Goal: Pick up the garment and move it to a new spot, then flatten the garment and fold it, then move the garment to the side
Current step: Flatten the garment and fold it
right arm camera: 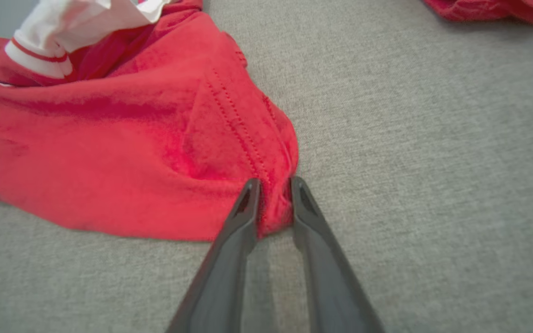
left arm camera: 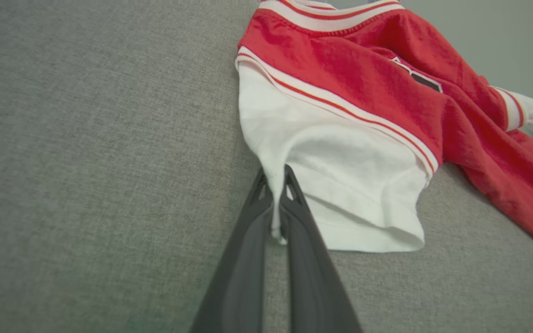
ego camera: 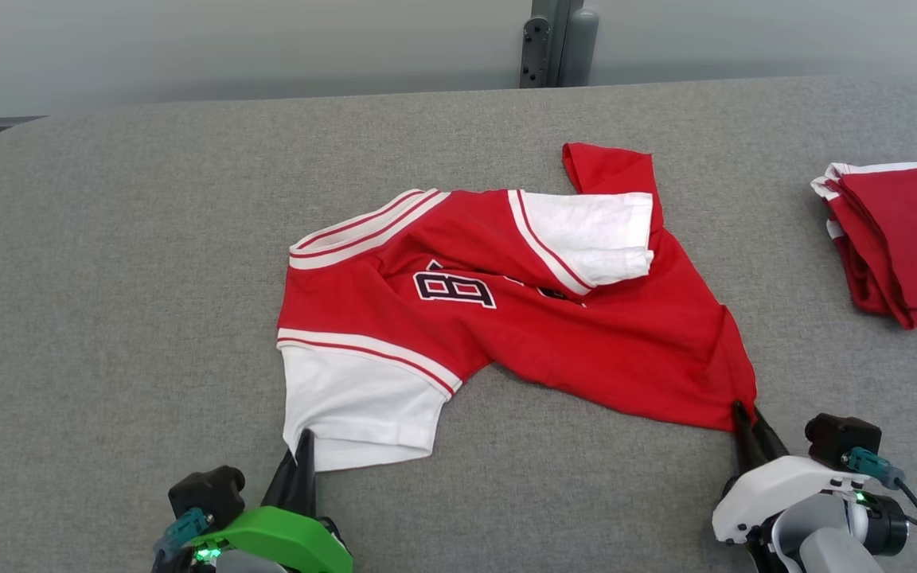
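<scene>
A red garment (ego camera: 554, 326) with white sleeves and a dark number on its chest lies crumpled in the middle of the grey padded table (ego camera: 108, 278). My left gripper (ego camera: 303, 447) is shut on the near corner of the white sleeve (left arm camera: 340, 185); in the left wrist view a thin fold of white cloth runs between the left gripper's (left arm camera: 274, 185) fingers. My right gripper (ego camera: 745, 414) pinches the garment's red hem corner (right arm camera: 229, 138) at the near right. In the right wrist view a bunch of red cloth is squeezed between the right gripper's (right arm camera: 273, 190) fingertips.
A folded stack of red and white garments (ego camera: 900, 239) lies at the table's right edge, its edge also in the right wrist view (right arm camera: 493, 9). A grey post (ego camera: 558, 44) stands behind the table's far edge. Bare grey surface lies left of the garment and in front of it.
</scene>
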`<state>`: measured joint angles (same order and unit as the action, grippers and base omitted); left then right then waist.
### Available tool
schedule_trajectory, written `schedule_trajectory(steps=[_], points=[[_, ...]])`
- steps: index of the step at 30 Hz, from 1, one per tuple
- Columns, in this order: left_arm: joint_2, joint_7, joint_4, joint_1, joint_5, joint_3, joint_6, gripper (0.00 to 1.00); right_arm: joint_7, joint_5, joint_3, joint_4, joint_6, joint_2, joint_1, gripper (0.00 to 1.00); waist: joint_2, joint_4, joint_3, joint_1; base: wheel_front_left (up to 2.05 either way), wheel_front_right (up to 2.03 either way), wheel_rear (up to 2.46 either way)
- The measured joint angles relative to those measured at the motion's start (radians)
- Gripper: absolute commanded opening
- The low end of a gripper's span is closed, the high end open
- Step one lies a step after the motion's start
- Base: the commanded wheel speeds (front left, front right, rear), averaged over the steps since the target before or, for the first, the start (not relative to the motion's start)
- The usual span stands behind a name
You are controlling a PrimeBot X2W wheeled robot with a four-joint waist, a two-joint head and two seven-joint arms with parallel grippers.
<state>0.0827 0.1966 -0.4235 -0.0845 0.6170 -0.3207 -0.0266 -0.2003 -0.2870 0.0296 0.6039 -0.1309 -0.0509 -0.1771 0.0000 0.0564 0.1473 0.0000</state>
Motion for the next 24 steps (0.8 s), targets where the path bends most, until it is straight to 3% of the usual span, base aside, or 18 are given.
schedule_trajectory(steps=[4, 9, 16, 24], points=[[0.006, 0.012, 0.017, -0.003, 0.000, 0.004, 0.002, 0.00, -0.012, -0.047, -0.015, -0.008, 0.000, 0.001, -0.012, 0.00, 0.0000, -0.005, -0.003, 0.0000, 0.00, 0.00, 0.00], [0.007, 0.028, 0.084, -0.039, 0.030, 0.037, 0.027, 0.00, -0.016, -0.185, -0.053, -0.109, 0.000, 0.001, -0.030, 0.00, 0.0000, -0.019, -0.015, 0.0000, 0.00, 0.00, 0.00], [0.012, 0.024, 0.271, -0.105, 0.138, 0.107, 0.078, 0.00, 0.060, -0.357, -0.083, -0.373, 0.000, -0.027, -0.031, 0.00, 0.0000, -0.041, -0.041, 0.0000, 0.00, 0.00, 0.00], [0.041, -0.064, 0.615, -0.176, 0.231, 0.163, 0.074, 0.00, 0.181, -0.523, -0.043, -0.721, 0.000, -0.059, 0.005, 0.00, 0.0000, -0.072, -0.063, 0.0000, 0.00, 0.00, 0.00]])
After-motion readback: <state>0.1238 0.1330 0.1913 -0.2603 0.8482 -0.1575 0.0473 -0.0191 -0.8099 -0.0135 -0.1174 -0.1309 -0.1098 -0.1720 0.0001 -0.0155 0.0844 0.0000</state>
